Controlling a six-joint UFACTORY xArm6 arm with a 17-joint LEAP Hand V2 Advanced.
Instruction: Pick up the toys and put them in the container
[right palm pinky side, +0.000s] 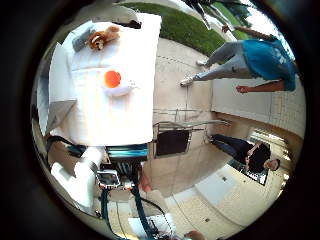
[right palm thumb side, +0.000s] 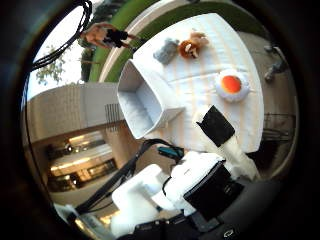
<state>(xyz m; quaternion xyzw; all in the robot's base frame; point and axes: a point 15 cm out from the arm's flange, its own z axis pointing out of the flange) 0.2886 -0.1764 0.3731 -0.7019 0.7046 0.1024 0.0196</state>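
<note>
Your hand hung high, fingers straight, empty; you needed to descend squarely over the egg, clear of the bin.

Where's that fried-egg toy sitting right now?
The fried-egg toy lies on the white table, apart from the brown plush and grey plush at the far end, across from the white container.

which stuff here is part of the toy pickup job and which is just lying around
Part of the job:
- fried egg toy
- white container
- hand, high above the table

Just lying about:
- brown plush toy
- grey plush toy
- white tablecloth under the toys
- black wire chair beside the table
</note>
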